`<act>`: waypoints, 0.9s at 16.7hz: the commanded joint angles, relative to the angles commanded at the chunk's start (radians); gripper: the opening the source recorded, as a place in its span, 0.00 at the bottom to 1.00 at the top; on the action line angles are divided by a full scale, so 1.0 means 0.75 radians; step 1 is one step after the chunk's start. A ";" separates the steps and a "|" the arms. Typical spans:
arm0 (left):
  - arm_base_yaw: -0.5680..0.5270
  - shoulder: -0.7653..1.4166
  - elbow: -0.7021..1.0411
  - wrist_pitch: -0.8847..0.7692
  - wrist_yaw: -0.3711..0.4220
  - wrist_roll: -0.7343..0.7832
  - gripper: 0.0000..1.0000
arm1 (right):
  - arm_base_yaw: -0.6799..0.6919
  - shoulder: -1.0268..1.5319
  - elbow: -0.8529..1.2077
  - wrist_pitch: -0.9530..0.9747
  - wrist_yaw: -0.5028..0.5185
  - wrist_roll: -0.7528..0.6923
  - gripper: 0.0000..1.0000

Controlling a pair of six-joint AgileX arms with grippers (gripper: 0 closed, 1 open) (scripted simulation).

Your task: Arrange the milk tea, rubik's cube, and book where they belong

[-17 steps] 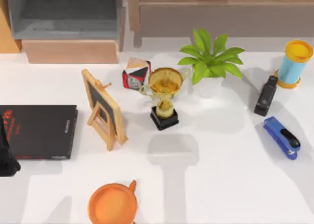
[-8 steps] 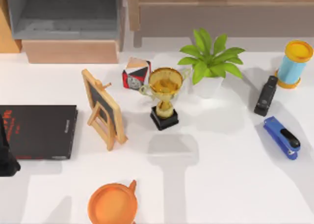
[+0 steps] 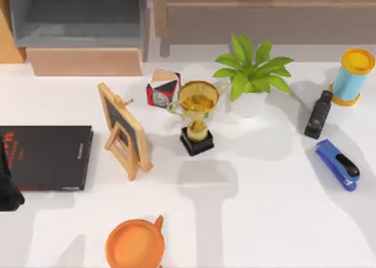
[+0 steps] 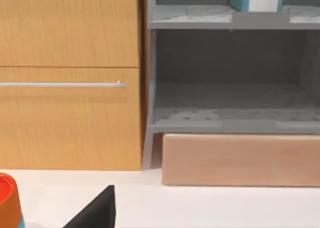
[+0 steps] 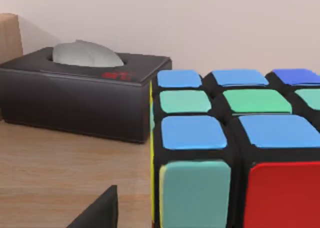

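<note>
One rubik's cube (image 5: 235,153), glossy stickers w/ black frame, is sitting on a wood-grain surface beside one black tissue box (image 5: 82,93), right in front of the right wrist cam. Right gripper: can't tell grip. Top view: one black book (image 3: 46,156) is lying mid-left; left arm (image 3: 7,186) is parked at left edge.

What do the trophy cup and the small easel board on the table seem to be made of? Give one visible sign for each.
Trophy cup: probably polished metal or gilt plastic, given the shiny gold gleam, on a black base. Easel board: light wooden frame and legs around a dark matte panel, likely slate or chalkboard.
</note>
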 joint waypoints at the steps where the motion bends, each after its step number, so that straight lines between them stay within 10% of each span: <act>1: 0.000 0.000 0.000 0.000 0.000 0.000 1.00 | 0.007 -0.030 -0.053 0.014 0.008 0.000 1.00; 15: 0.000 0.000 0.000 0.000 0.000 0.000 1.00 | -0.051 -0.354 -0.387 0.072 -0.055 0.014 1.00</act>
